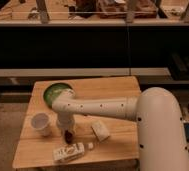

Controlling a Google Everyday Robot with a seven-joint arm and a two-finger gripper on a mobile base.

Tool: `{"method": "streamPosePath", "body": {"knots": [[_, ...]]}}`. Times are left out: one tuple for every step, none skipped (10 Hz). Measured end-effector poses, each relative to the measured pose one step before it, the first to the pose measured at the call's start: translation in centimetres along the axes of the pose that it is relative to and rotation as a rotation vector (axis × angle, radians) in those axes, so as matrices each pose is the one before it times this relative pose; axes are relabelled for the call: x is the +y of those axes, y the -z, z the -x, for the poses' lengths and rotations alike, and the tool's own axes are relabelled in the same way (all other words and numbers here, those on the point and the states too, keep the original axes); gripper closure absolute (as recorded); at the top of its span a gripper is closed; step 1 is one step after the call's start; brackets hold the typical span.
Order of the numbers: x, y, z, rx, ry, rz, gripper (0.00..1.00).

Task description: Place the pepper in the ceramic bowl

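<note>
1. A wooden surface [115, 90] carries the loose items.
2. A white translucent cup [41, 124] stands upright near the surface's left edge.
3. A flat white packet [69, 153] lies near the front edge.
4. A small pale block [101, 131] lies on the surface to the right of the cup and beyond the packet.
5. A tiny white piece [90, 146] sits just beside the packet's right end.
6. The claw [67, 132] is low over the surface between the cup and the block.
</note>
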Motion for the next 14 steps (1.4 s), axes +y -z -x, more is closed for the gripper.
{"method": "streamPosePath", "body": {"knots": [[-0.037, 0.051, -0.026, 0.00032, -0.00058, -0.00091, 0.87], [-0.068, 0.240, -0.128, 0.00231, -0.00083, -0.00018, 0.87], [-0.296, 1.135, -0.558, 0.00973, -0.00288, 0.00070, 0.87], [-0.101, 1.176, -0.598, 0.00663, -0.00386, 0.00269, 0.87], [-0.013, 2.050, -0.871, 0.01137, -0.01055, 0.00492, 0.87], [-0.158, 2.264, -0.837, 0.01177, -0.01121, 0.00095, 0.87], [-0.006, 2.747, -1.055, 0.01586, -0.02225, -0.00258, 0.87], [0.528, 1.944, -0.902, 0.01372, -0.02797, -0.00117, 0.87], [0.489, 1.048, -0.512, 0.01005, -0.02008, 0.00044, 0.87], [0.840, 1.065, -0.797, 0.01621, -0.03768, 0.00242, 0.87], [0.704, 0.419, -1.060, 0.01876, -0.03163, 0.00301, 0.87], [0.628, 0.091, -1.044, 0.01271, -0.02460, -0.00972, 0.87], [0.974, 0.423, -2.500, 0.03144, -0.02382, -0.00859, 0.87], [-0.128, 0.327, -1.662, 0.01968, -0.01346, -0.01044, 0.87]]}}
